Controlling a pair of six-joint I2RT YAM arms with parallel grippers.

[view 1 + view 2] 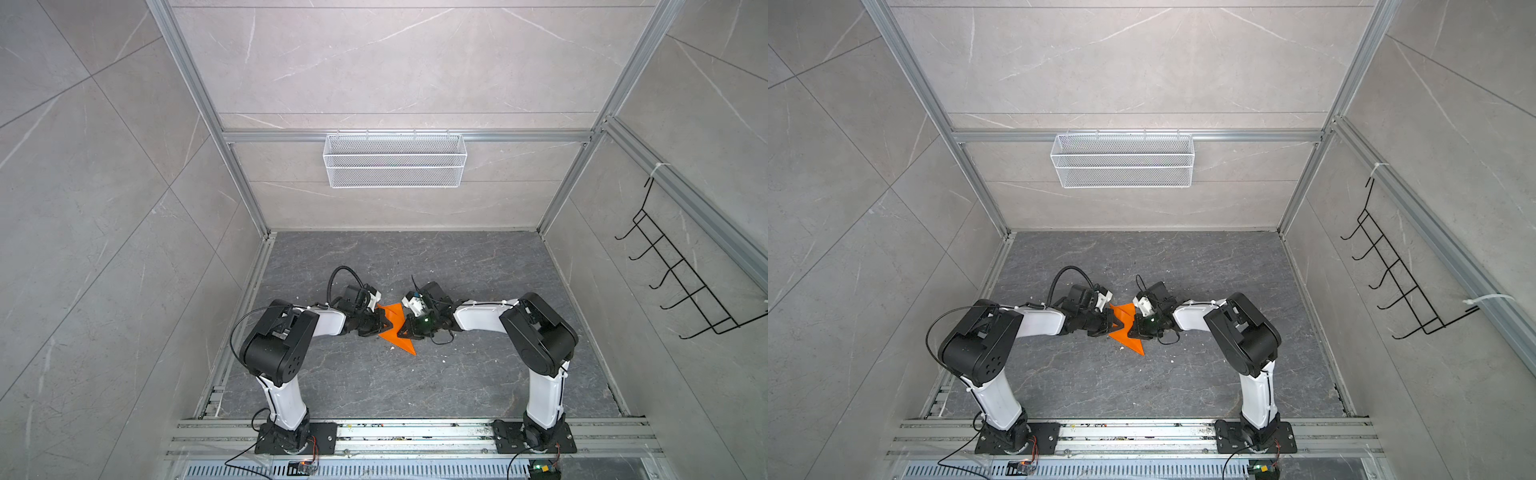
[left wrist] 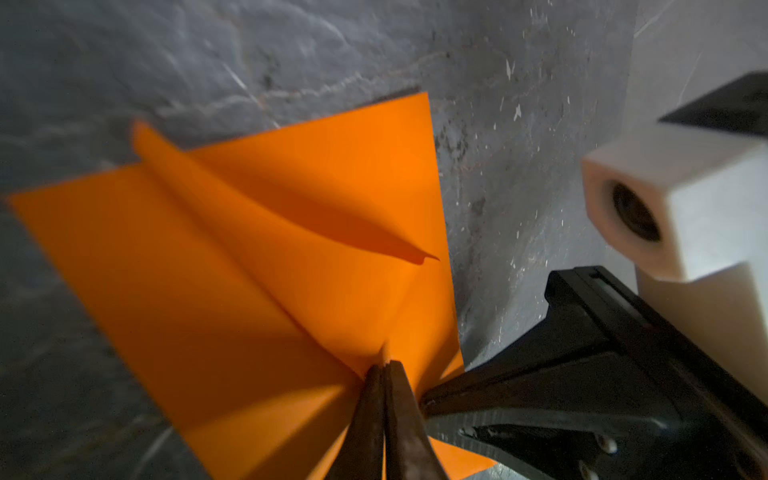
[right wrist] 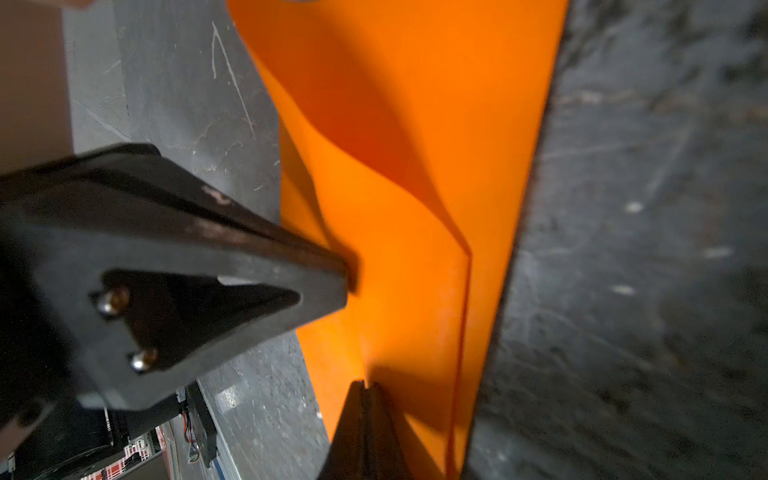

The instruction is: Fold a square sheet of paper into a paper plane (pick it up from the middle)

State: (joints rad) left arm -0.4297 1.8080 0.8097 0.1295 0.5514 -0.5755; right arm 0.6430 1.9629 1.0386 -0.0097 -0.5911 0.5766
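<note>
Grey surface point(image 1: 415, 382): mid-fold, our left hand point(image 1: 384, 326) at nine o'clock and right hand point(image 1: 402, 332) at three pinch the creased orange paper sheet point(image 1: 400, 343); next, we should press creases.

Lab cell: aluminium frame point(image 1: 270, 136), tiled walls point(image 1: 104, 187)

Left arm point(image 1: 286, 399) and right arm point(image 1: 542, 395): white link shells, black joint housings point(image 1: 274, 345), black base plates point(image 1: 324, 434) bolted down. Thick black cable point(image 1: 343, 268) loops at left wrist. White square camera block point(image 2: 681, 208) on each wrist. Jaws black, tapered, with triangular recess and two silver screws point(image 3: 110, 301). Green light point(image 1: 424, 320) on right wrist.
</note>
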